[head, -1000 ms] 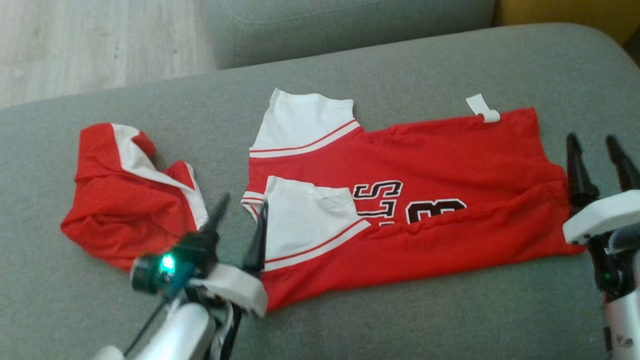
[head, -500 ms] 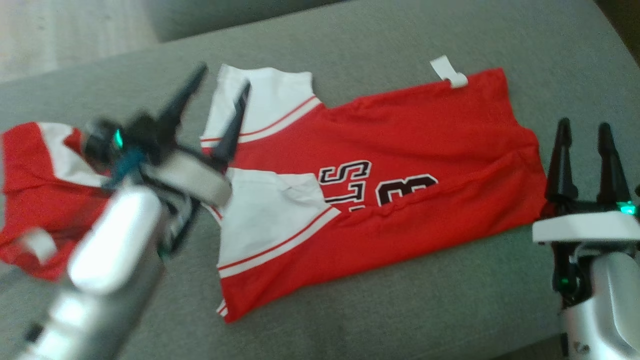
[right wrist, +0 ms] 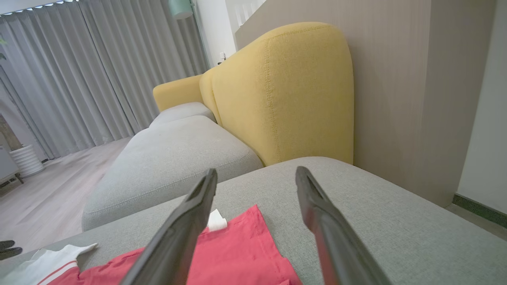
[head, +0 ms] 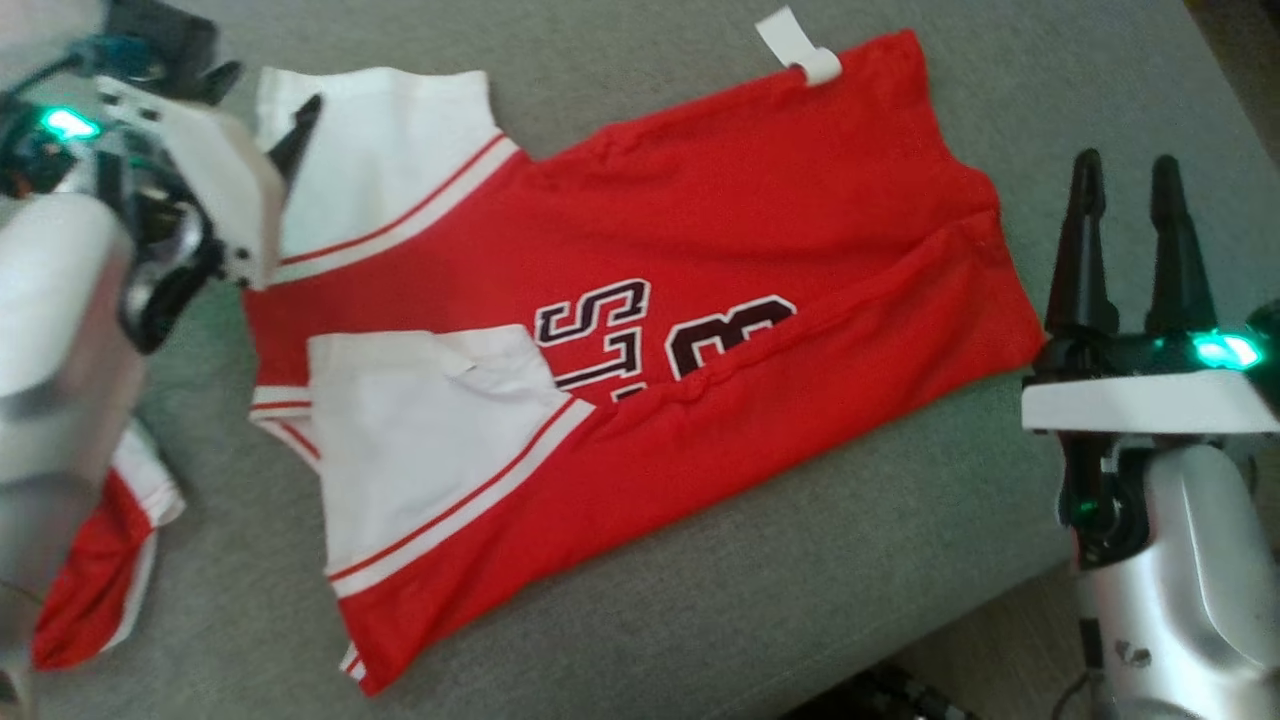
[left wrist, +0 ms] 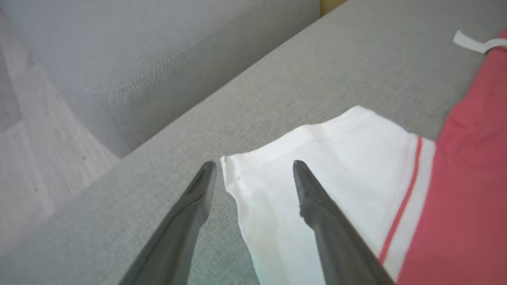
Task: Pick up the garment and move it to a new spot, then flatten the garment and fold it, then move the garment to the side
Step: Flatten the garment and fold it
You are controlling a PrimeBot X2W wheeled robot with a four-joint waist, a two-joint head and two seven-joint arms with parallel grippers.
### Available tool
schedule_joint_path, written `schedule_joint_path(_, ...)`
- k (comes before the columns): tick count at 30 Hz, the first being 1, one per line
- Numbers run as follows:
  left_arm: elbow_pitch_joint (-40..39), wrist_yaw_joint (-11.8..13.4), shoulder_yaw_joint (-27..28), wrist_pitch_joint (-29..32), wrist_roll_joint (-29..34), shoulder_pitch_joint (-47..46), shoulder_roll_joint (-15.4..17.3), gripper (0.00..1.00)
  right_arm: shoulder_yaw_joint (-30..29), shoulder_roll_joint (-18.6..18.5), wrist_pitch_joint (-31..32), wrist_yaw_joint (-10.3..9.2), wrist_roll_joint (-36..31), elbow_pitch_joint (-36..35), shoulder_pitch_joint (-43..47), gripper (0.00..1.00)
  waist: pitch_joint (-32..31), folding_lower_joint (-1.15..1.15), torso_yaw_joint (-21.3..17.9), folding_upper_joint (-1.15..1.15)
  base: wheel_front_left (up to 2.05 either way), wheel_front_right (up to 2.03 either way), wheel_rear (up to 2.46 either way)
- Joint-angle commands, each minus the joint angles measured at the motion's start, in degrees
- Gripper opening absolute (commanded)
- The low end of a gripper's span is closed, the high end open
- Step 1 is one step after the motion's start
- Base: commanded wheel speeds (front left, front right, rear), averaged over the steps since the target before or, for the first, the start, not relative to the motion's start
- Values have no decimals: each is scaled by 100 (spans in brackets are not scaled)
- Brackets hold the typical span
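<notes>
Red-and-white jersey (head: 640, 300) lies folded lengthwise across the middle of the grey sofa cushion (head: 800, 560), sleeves left, hem toward the right edge. A white tag (head: 795, 45) sticks out at the far hem corner. Left gripper (left wrist: 254, 166) is spread wide and empty, its fingers straddling the far sleeve's corner; contact unclear. Right gripper (head: 1127, 170) is also wide and empty, just beside the hem. A second red-and-white garment (head: 100, 570) is bunched at the front left.

Glossy silver forearms (head: 1190, 560) carry white wrist plates (head: 1140, 410), green lights (head: 1225, 350) and two long, dark, tapering fingers (head: 1085, 250) each.
</notes>
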Motion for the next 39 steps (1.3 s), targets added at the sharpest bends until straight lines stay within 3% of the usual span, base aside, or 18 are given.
schedule_joint_path(1,-71,13,171,66,-86,-361,303,100,136,-17,-52,-4,48,-236,-190,100,182,-1,-173,0,0,0,0)
schedule_joint_path(7,563,11,-1,184,-352,-781,663,100,380,-16,-53,-4,559,-321,-279,100,489,-1,-403,0,0,0,0)
schedule_joint_path(20,608,10,-604,480,-1168,-999,555,100,243,-15,-53,-4,550,-208,-358,100,552,-1,-371,0,0,0,0)
schedule_joint_path(21,596,10,-659,562,-1253,-990,545,57,259,-15,-53,-4,533,-202,-373,100,552,-1,-365,0,0,0,0)
schedule_joint_path(22,560,10,-729,682,-1373,-963,532,0,278,-15,-53,-4,506,-194,-388,100,547,-1,-359,0,0,0,0)
schedule_joint_path(25,337,10,-910,786,-1679,-900,554,0,287,-15,-53,-4,370,-125,-426,100,481,-1,-297,0,0,0,0)
schedule_joint_path(30,218,10,-948,289,-1766,-957,479,0,146,-15,-53,-4,121,32,-602,100,341,-1,-85,0,0,0,0)
schedule_joint_path(35,135,11,-883,-687,-1773,-977,166,0,-70,-63,130,-4,-571,155,-941,100,78,-1,376,0,0,0,0)
schedule_joint_path(39,-94,11,-1070,-1440,-1488,-889,15,0,-75,-351,642,-4,-981,224,-1189,100,-115,-1,784,0,0,0,0)
